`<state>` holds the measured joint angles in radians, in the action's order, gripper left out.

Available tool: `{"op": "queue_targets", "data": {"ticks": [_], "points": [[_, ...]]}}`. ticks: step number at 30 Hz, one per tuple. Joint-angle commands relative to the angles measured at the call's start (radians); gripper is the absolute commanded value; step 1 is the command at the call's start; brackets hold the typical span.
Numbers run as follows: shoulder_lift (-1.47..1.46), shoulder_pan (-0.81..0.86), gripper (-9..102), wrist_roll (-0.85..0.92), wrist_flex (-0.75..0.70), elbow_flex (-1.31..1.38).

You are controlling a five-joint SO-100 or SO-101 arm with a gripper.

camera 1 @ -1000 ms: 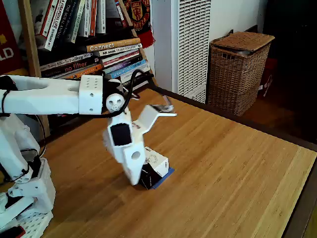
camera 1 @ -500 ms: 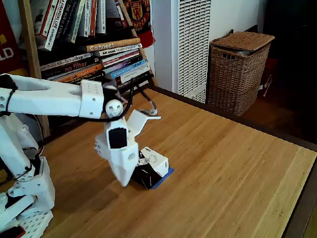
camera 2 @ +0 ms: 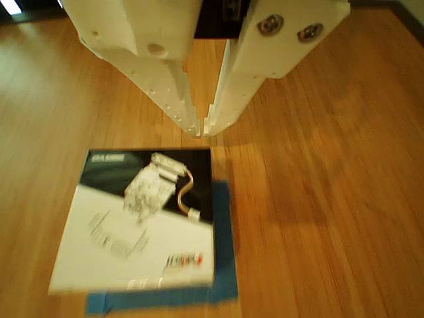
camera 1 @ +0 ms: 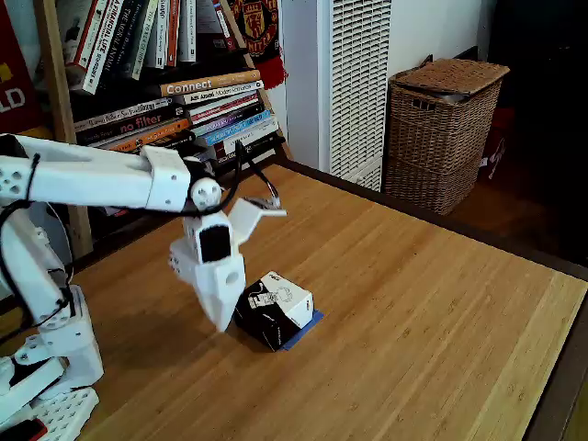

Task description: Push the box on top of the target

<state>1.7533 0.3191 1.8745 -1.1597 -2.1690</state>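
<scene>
Box on target; fingers closed, just above, apart

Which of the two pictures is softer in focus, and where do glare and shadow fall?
The other view is softer: the white-topped black cardboard box and white two-finger gripper look slightly blurred, with window glare on the wooden table at upper left. The fixed view is sharper; the gripper casts a shadow on the table leftward, and the blue tape target peeks out under the box.
</scene>
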Motion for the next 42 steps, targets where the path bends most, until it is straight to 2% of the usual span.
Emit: {"op": "queue_targets", "data": {"ticks": [1, 6, 22, 33, 42], "points": [[0.002, -0.011, 0, -0.051, 0.046, 0.014], [-0.002, -0.002, 0, -0.077, 0.094, 0.018], [0.028, 0.074, 0, -0.014, 0.089, 0.048], [-0.003, 0.135, 0, 0.008, 0.186, 0.106], [0.011, 0.160, 0, 0.028, 0.149, 0.112]]}}
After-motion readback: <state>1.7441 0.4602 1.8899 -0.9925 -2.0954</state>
